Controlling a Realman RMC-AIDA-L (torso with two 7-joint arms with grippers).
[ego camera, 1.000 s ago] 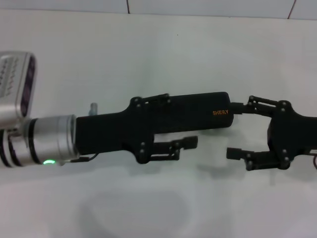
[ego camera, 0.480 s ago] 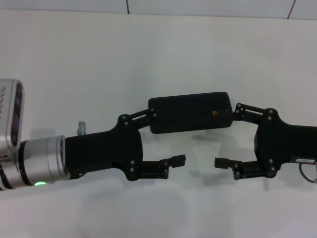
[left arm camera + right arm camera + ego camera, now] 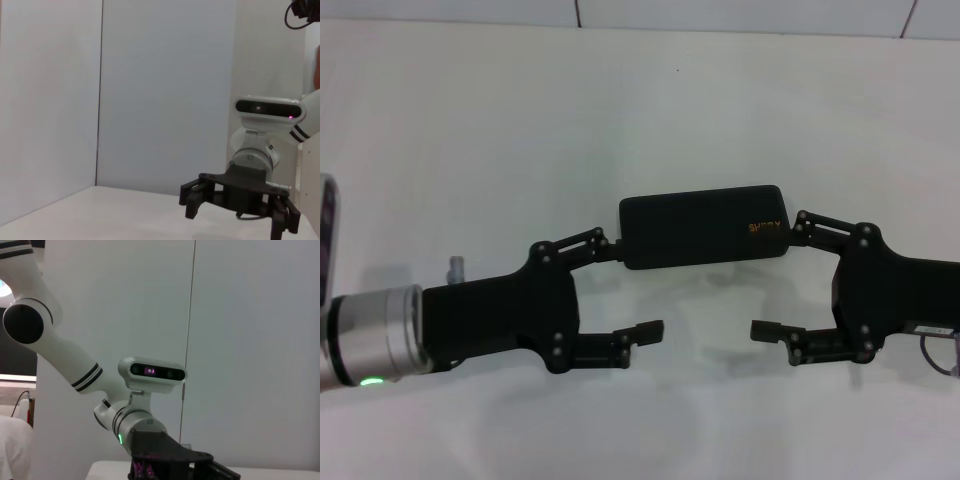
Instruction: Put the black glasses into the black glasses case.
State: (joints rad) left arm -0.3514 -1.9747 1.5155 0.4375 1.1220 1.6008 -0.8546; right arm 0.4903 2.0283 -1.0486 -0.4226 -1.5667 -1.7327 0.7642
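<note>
The black glasses case (image 3: 704, 227) lies shut and flat on the white counter (image 3: 640, 110), its long axis running across my view from left to right, the gold lettering toward my right end. My left pincer (image 3: 635, 288) gapes wide and holds nothing (its upper finger tip meets the case's left end). My right pincer (image 3: 777, 278) is likewise spread and empty-handed, its upper finger at the case's right end. Both lower fingers hang apart, nearer me.

I am drawing my left gripper (image 3: 628, 294) back leftward, uncovering the closed black glasses case (image 3: 705, 226).
</note>
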